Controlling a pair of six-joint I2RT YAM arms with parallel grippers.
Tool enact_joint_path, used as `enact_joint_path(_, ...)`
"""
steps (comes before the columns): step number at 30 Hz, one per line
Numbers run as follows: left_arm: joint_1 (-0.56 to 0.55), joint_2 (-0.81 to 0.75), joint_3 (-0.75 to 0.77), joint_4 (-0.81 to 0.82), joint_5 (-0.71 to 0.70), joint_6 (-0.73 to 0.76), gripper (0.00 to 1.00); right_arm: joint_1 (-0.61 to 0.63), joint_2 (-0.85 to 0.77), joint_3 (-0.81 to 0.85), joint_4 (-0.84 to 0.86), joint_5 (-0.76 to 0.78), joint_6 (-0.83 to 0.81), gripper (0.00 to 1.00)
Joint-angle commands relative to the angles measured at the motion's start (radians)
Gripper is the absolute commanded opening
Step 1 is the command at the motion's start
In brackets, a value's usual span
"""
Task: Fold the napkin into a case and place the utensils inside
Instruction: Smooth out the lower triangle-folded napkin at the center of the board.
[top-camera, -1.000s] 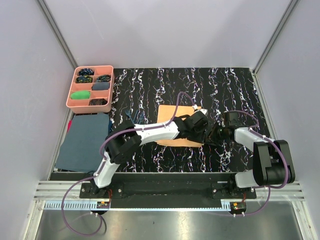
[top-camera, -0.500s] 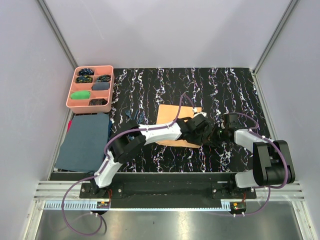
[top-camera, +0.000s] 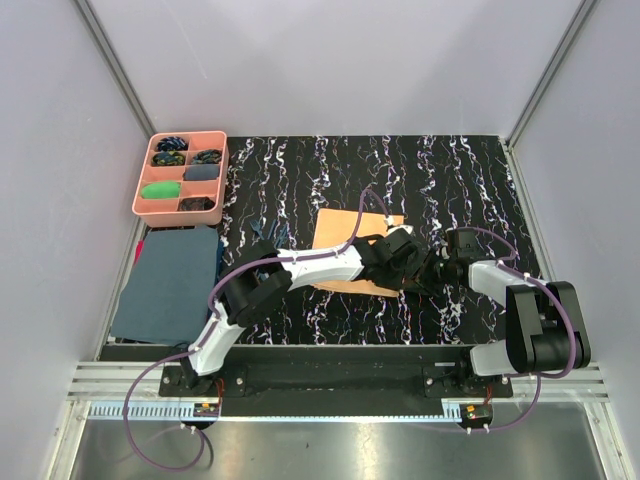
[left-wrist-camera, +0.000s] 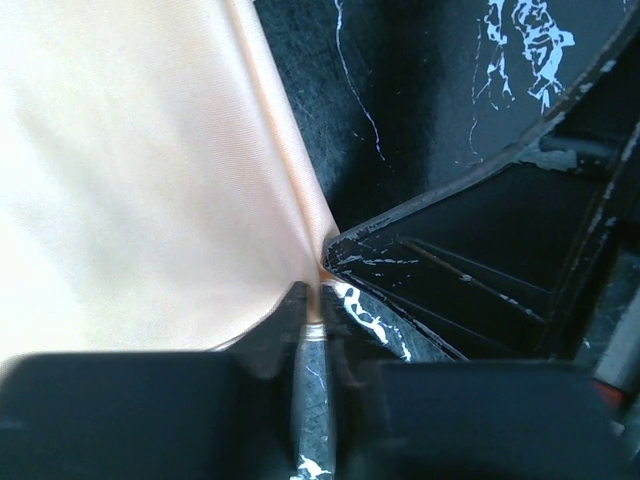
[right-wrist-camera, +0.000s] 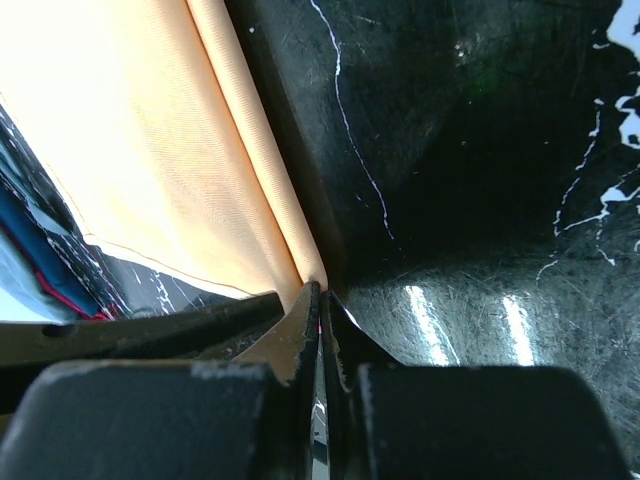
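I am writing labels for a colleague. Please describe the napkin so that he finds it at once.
Start from the black table with white marbling. Near its middle, partly under the robot arms, lies a shiny peach-orange fabric napkin. Unlike the dark blue-grey cloth sheet at the left side, it is bright and glossy.

No text, label, brand, number or sign can be read in any view. The napkin (top-camera: 340, 230) is plain, and so are the tray (top-camera: 175, 219) at far left and the cloth (top-camera: 170, 285) near it. The white streaks on the black table (top-camera: 450, 170) are a marble pattern, not writing.
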Motion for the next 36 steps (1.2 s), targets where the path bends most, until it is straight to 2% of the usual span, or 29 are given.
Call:
enact_joint_path(1, -0.005, -0.055, 0.008, -0.007, -0.004, -0.003, 0.22, 0.004, -0.024, 0.000, 0.014, -0.020, -0.003, 0.05)
enact_joint_path(3, -0.005, -0.058, 0.000, -0.004, 0.001, -0.003, 0.25, 0.004, -0.019, 0.002, 0.014, -0.022, -0.008, 0.04)
enact_joint_path(17, -0.011, -0.065, -0.039, 0.004, 0.028, -0.017, 0.27, 0.004, -0.015, -0.004, 0.016, -0.017, -0.015, 0.04)
enact_joint_path(21, -0.011, -0.062, -0.035, 0.006, 0.025, -0.006, 0.15, 0.002, -0.013, -0.003, 0.014, -0.023, -0.015, 0.04)
enact_joint_path(22, -0.009, -0.065, -0.035, 0.004, 0.021, -0.004, 0.05, 0.004, -0.012, -0.004, 0.016, -0.025, -0.015, 0.04)
enact_joint_path(23, -0.008, -0.068, -0.033, 0.003, 0.010, -0.003, 0.00, 0.002, -0.015, -0.004, 0.016, -0.028, -0.012, 0.04)
enact_joint_path(29, -0.005, -0.105, -0.004, 0.001, 0.011, -0.001, 0.00, 0.004, -0.030, -0.021, 0.022, -0.037, 0.002, 0.03)
enact_joint_path(36, -0.005, -0.062, 0.040, -0.002, 0.061, -0.030, 0.00, 0.004, -0.047, -0.041, 0.037, -0.051, 0.017, 0.02)
